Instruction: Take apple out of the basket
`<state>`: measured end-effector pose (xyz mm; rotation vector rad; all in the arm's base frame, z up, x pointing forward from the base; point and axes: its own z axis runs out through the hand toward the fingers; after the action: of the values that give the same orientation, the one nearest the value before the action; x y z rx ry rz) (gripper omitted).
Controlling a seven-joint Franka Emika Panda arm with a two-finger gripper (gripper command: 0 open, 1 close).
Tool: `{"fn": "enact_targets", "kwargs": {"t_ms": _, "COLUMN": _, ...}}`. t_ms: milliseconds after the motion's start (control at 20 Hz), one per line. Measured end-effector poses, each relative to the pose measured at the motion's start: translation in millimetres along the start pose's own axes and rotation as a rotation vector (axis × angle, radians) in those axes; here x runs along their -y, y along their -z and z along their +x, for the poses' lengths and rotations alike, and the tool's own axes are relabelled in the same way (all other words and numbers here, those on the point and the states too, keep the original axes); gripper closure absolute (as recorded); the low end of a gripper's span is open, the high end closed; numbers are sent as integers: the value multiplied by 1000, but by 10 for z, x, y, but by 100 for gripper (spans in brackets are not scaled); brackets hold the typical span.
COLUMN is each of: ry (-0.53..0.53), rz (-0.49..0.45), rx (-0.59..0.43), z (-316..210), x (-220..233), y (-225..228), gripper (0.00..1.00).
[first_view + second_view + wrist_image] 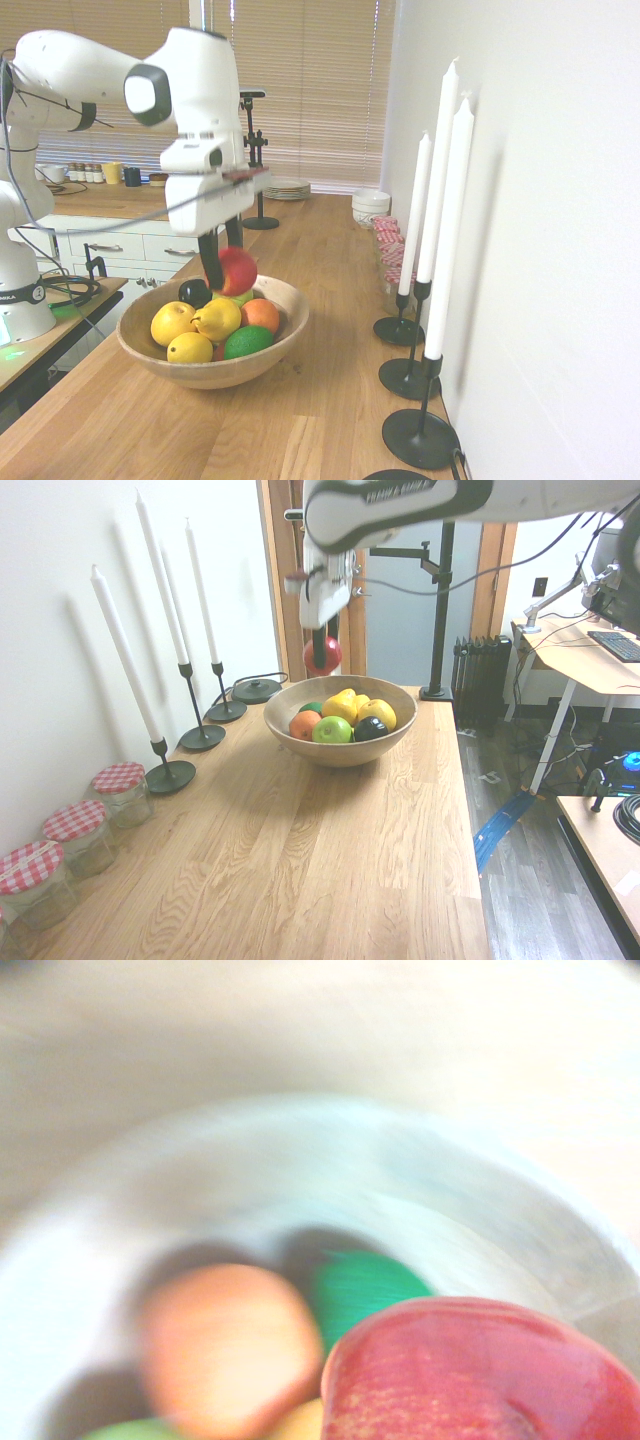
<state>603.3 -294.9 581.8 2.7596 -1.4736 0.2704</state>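
Gripper (226, 268) clamps red apple (238, 270), lifted clear above wooden basket (283, 345); orange (260, 315), lemons (217, 320) lie below it.

A long worktop (300, 860) of light oak planks runs along a white wall. Near its middle sits the basket (340, 748), a shallow round wooden bowl of fruit, resting flat on the wood. Along the wall side stand three black candlesticks (170, 775) holding tall white candles, one behind another, well apart from the bowl. Glass jars with red-checked lids (118, 778) sit in a row beside the wall. A black stand base (435, 692) rests just behind the bowl.
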Motion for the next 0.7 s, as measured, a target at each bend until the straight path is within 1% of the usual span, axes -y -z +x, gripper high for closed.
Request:
{"fn": "enact_targets", "kwargs": {"t_ms": 150, "ry": 33, "rz": 25, "rx": -42, "z": -423, "x": 401, "y": 499, "gripper": 100}}
{"fn": "enact_targets", "kwargs": {"t_ms": 300, "ry": 66, "rz": 23, "rx": -61, "z": -882, "x": 913, "y": 605, "gripper": 100}}
{"fn": "enact_targets", "kwargs": {"t_ms": 400, "ry": 82, "rz": 12, "rx": -61, "z": -1196, "x": 1238, "y": 518, "gripper": 100}}
{"fn": "enact_targets", "kwargs": {"t_ms": 500, "ry": 95, "rz": 6, "rx": -55, "z": -1502, "x": 1502, "y": 332, "gripper": 100}}
{"fn": "enact_targets", "kwargs": {"t_ms": 700, "ry": 90, "rz": -12, "rx": -26, "z": -1922, "x": 1715, "y": -209, "gripper": 100}}
